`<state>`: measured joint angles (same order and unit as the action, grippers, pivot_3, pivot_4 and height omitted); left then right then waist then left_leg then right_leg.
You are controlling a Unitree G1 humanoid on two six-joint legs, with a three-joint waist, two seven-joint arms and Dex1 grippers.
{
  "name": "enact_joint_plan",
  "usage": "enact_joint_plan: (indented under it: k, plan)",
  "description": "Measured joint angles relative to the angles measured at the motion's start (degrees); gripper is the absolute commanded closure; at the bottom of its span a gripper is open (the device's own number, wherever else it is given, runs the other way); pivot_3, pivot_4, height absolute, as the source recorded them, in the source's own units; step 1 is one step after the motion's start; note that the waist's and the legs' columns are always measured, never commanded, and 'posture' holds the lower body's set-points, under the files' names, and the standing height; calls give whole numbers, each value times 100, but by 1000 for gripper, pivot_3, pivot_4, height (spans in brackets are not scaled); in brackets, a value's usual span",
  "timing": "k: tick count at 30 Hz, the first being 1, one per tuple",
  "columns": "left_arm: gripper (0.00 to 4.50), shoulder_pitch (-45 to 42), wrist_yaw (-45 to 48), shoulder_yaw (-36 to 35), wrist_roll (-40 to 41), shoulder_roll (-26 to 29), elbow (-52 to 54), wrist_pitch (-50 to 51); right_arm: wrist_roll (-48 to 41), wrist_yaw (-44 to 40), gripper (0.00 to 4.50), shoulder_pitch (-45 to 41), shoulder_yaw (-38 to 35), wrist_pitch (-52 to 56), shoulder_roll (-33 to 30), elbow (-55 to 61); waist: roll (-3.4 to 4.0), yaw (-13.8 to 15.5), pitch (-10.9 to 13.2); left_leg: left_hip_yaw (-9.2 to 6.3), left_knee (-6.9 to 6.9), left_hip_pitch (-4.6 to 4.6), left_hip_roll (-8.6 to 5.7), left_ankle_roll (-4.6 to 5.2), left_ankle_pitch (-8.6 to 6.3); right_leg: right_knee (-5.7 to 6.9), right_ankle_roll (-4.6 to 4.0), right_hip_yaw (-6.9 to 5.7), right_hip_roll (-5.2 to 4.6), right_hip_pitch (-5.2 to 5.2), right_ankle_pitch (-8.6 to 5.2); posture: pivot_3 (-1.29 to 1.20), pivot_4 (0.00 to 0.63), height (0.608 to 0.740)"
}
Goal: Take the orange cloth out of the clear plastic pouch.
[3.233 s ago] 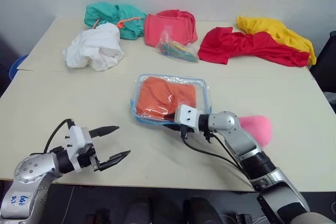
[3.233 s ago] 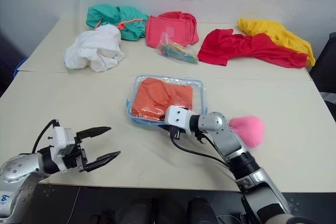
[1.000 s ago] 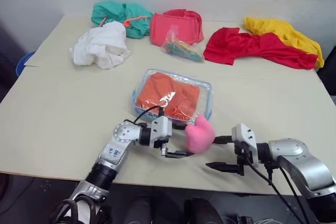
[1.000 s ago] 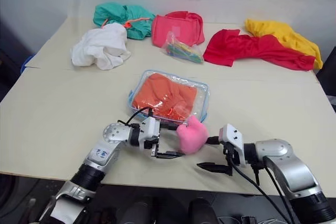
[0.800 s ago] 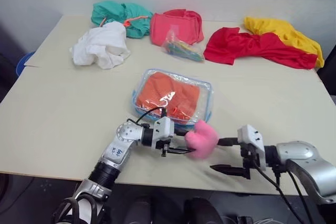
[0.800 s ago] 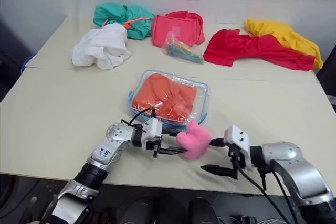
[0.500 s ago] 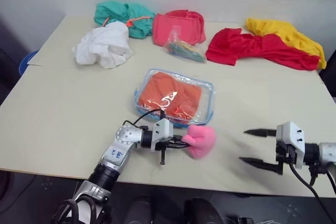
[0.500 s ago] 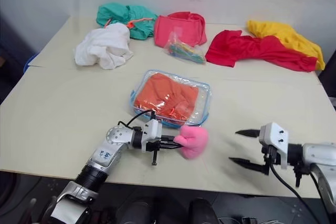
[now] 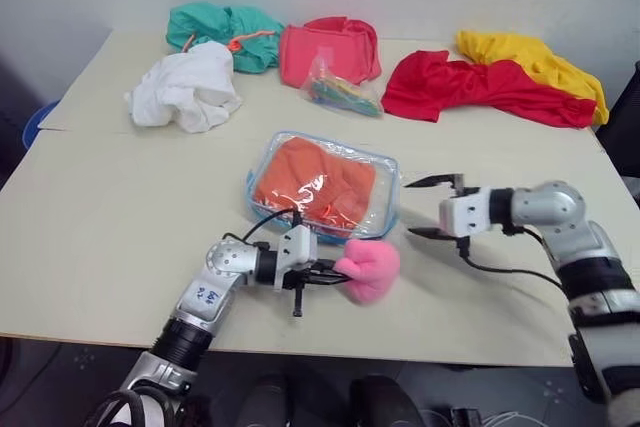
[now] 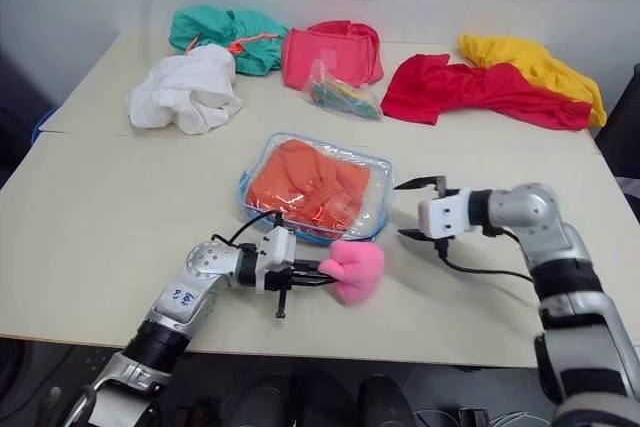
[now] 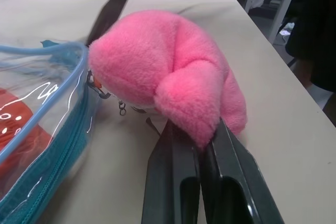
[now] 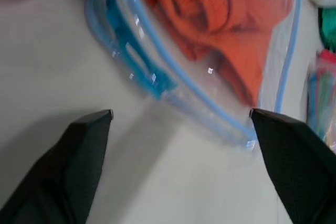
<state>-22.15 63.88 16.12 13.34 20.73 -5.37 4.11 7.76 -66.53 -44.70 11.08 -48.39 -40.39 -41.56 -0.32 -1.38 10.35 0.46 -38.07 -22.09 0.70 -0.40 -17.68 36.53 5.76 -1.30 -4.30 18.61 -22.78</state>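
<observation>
We are pinching the fluffy pink pompom (image 9: 366,268) with our closed left hand (image 9: 326,273); our right hand (image 9: 431,208) is gaping empty beside the clear blue-trimmed plastic pouch (image 9: 388,209) holding the folded orange cloth (image 9: 312,180).

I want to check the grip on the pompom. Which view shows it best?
The left wrist view: the pompom is close up, with the left gripper shut on its lower edge. Both eye views show it small beside the pouch. The right wrist view catches a pink sliver at one corner.
</observation>
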Motion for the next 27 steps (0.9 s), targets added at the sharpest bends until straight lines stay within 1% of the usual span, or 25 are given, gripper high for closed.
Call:
enact_joint_plan:
  k: [1, 4, 5, 9, 14, 21, 27]
  plan:
    - [4500, 2, -5, -2, 0, 5, 15, 26, -14, -86, 1593, -68, 63, -94, 42, -96, 0, 6, 0, -2, 0, 0, 0, 0, 0, 0, 0, -3, -1, -1, 0, 0, 150, 740]
    - [4500, 11, -48, -14, 4, 13, 33, 105, -132, -393, 2719, -131, 314, -322, 92, -354, 0, 14, 0, -3, -1, -4, -1, 0, 0, -1, 0, -4, -3, -1, 0, 0, 150, 740]
    - [4500, 15, -58, -26, 5, 13, 39, 118, -183, -483, 3024, -131, 382, -368, 110, -406, 0, 4, 0, -2, -2, -3, -1, 0, 0, 0, 0, -4, -3, 0, 0, 0, 150, 740]
    - [4500, 17, -116, -51, 8, 12, 53, 179, -436, -723, 4438, -132, 444, -448, 208, -553, 0, -12, 0, -3, -2, -2, 0, 0, 0, 4, 0, -5, -2, 0, 0, 0, 150, 740]
    - [4500, 95, -206, -200, 95, 105, 237, 353, -508, -718, 4476, -131, 433, -652, 202, -660, 1, -14, 0, -3, -3, -2, 0, 0, 0, 3, 0, -4, -2, 0, 0, 0, 150, 740]
    - [4500, 356, -186, -625, 312, 604, 329, 480, -598, -565, 4476, -60, 393, -775, -12, -744, 1, -14, 0, -4, -2, -2, 1, 0, 0, 3, 0, -4, -4, 0, 0, 0, 150, 740]
    - [4500, 604, -108, -1104, 478, 1068, 328, 466, -830, -630, 4476, 463, 268, -744, -517, -575, 2, -14, 0, -4, -2, -1, 0, 1, 0, 3, 0, -4, -8, -1, 0, 0, 150, 740]
